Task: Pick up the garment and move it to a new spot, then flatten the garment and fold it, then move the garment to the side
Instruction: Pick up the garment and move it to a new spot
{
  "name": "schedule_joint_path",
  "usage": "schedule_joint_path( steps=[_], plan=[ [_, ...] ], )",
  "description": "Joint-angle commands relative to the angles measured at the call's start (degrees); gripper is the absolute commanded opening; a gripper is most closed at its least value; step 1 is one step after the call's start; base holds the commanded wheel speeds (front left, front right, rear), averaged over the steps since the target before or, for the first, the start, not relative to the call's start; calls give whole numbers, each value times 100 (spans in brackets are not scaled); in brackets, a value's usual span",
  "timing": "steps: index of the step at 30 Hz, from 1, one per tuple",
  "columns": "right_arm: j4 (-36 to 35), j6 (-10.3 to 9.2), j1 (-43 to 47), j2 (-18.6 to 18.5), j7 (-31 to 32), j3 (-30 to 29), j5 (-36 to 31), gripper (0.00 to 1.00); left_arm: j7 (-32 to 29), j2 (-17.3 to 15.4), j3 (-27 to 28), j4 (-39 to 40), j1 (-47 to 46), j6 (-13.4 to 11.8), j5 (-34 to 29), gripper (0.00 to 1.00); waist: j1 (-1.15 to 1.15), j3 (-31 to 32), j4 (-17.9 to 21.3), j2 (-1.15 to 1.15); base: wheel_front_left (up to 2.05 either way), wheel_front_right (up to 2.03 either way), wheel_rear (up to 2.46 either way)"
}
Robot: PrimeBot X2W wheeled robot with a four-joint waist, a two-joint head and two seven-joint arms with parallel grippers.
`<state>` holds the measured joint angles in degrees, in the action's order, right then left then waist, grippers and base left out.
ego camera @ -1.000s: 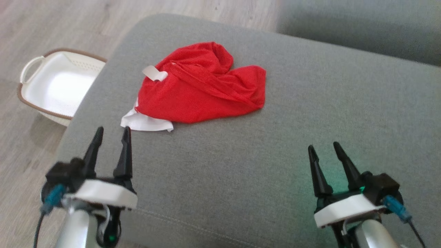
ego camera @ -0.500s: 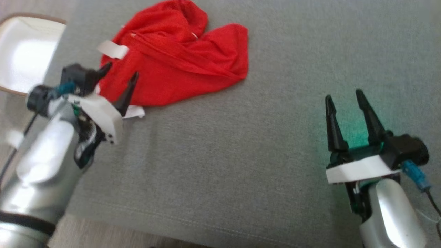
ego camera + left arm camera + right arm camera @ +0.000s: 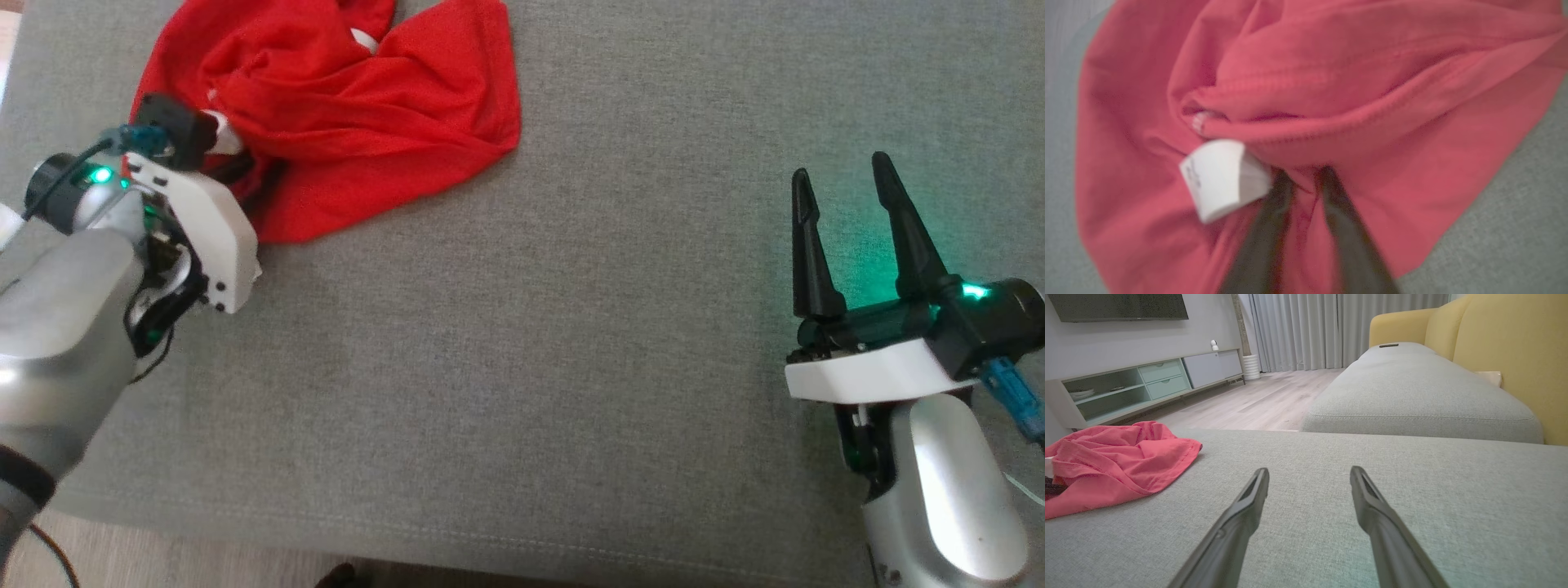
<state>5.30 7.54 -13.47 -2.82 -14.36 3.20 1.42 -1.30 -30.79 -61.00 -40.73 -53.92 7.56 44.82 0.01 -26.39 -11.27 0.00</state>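
Red garment [image 3: 367,106] lies crumpled at the far left corner of the grey cushion [image 3: 522,367]. The left gripper [image 3: 1305,176] digs into its edge, fingers drawn narrow around a fold just beside a white label [image 3: 1220,179]; whether they pinch it firmly cannot be told. The right gripper [image 3: 841,165] hovers over the cushion's right side, jaws wide apart and empty, well apart from the garment.

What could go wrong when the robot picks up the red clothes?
1. The left claw is pushed into a thin fold of the red garment right beside its white tag; it might catch just one layer and slip.
2. The garment is crumpled, so lifted from one spot it may hang bunched, and the open right claw is far off.
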Motion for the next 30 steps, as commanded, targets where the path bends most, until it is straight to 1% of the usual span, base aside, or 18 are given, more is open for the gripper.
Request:
schedule_joint_path(
  steps=[1,5,8,11,14,18,22,23,26,30],
  plan=[
    [-207,-5,-49,-6,-45,121,-33,100,103,-388,32,45,-290,-8,123,0,-1,-2,18,0,0,0,0],
    [-133,-5,-33,-6,-47,100,-15,100,727,-491,-228,-29,-489,-8,382,0,-1,128,34,0,0,0,0],
    [-48,-5,-8,-6,-50,107,39,100,1257,-540,-329,-135,-628,-8,377,0,-1,327,49,0,0,0,0],
    [37,-5,30,-6,-54,109,127,100,1525,-571,-307,-172,-743,-8,306,0,-1,549,72,0,0,0,0],
    [120,-5,87,-6,-57,117,210,100,1614,-579,-126,-57,-818,-36,156,0,-1,784,102,0,0,0,0],
    [221,-5,162,-6,-60,165,333,100,1627,-533,255,517,-726,-231,-85,0,-1,1061,188,0,0,0,0],
    [267,-5,194,-6,-62,271,457,100,1628,-398,387,984,-470,-408,-225,0,-1,1286,381,0,0,0,0],
    [267,-5,194,-6,-62,271,457,100,1628,-398,387,984,-470,-408,-225,0,-1,1286,381,0,0,0,0],
    [268,-5,196,-6,-62,342,521,100,1629,-198,382,1209,-349,-569,-248,0,-1,1375,584,0,0,0,0],
    [265,-5,166,-6,-62,415,575,100,1591,183,340,1346,-305,-828,-240,0,-1,1417,929,0,0,0,0]
  ],
)
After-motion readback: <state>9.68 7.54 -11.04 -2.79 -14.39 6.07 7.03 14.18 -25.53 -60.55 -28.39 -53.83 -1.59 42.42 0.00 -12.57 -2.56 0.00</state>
